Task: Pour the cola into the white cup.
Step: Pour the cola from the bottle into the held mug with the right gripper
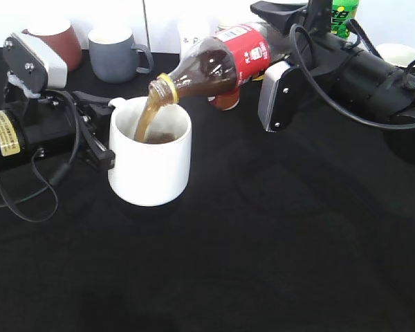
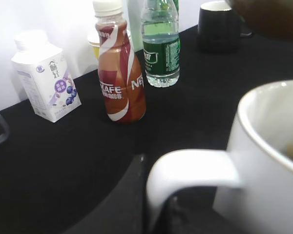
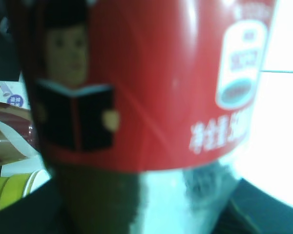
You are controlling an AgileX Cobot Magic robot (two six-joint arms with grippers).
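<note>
- Black tabletop [image 1: 277, 249] against a white wall; spare drinks stand along the back edge
- White cup [image 1: 151, 155] is held up off the table left of centre, its handle [image 2: 193, 170] turned toward the left gripper [image 1: 97, 138], whose dark fingers hold it by that handle
- Cola [image 1: 218, 66] is held above and to the right of the cup, long axis tipped below level, neck [image 1: 164, 88] down-left over the rim; a brown stream falls from the mouth into the cup
- Right gripper [image 1: 280, 69] is clamped on the bottle's lower body, so this arm alone sets the tilt; righting the bottle would mean rolling the neck up and rightward, away from the cup
- Exterior view alone shows stream, neck and rim together
- Left wrist view adds the cup's inner wall, a Nescafe bottle [image 2: 121, 66], a green-labelled bottle [image 2: 160, 46] and a small carton [image 2: 46, 78]
- Right wrist view shows mostly the red-labelled bottle [image 3: 146, 83], with other drinks at the left edge, jaws unseen
</note>
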